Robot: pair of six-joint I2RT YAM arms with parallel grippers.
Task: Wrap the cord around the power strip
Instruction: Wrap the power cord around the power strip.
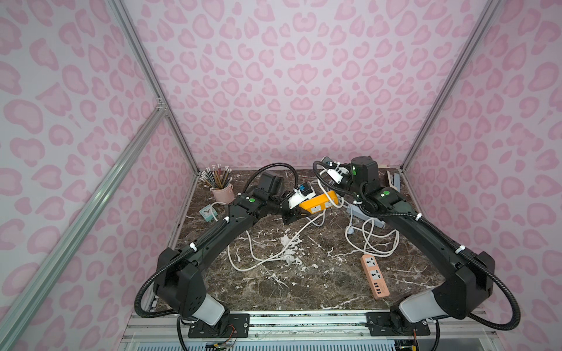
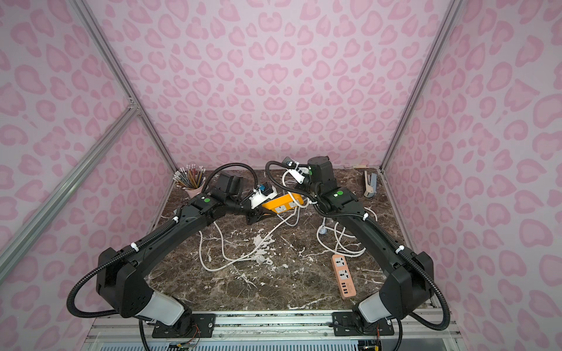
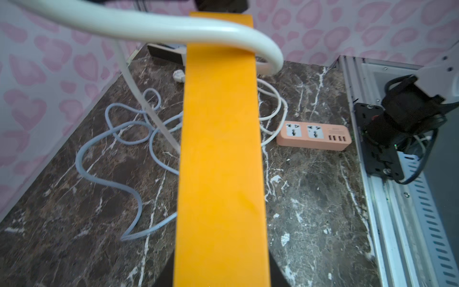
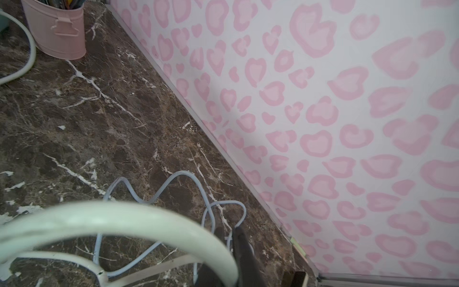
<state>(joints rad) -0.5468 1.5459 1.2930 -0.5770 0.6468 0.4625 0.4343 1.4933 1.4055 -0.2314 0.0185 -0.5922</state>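
The yellow power strip (image 1: 319,202) hangs above the marble table, tilted, with my left gripper (image 3: 221,278) shut on its near end. A black finger shows on each side of the strip in the left wrist view. Its thick white cord (image 3: 173,27) loops over the strip's far part, and the rest trails in loose curves on the table (image 1: 258,258). Just beyond the strip's far end, my right gripper (image 4: 229,238) is shut on the cord (image 4: 124,218), which arcs across the right wrist view and passes between the dark fingers.
A pink power strip (image 1: 374,275) lies front right with its white cord tangle (image 1: 377,240). A grey strip (image 1: 365,215) sits under the right arm. A pencil cup (image 1: 222,193) and small clock (image 1: 209,212) stand back left. A stapler (image 1: 393,179) is back right.
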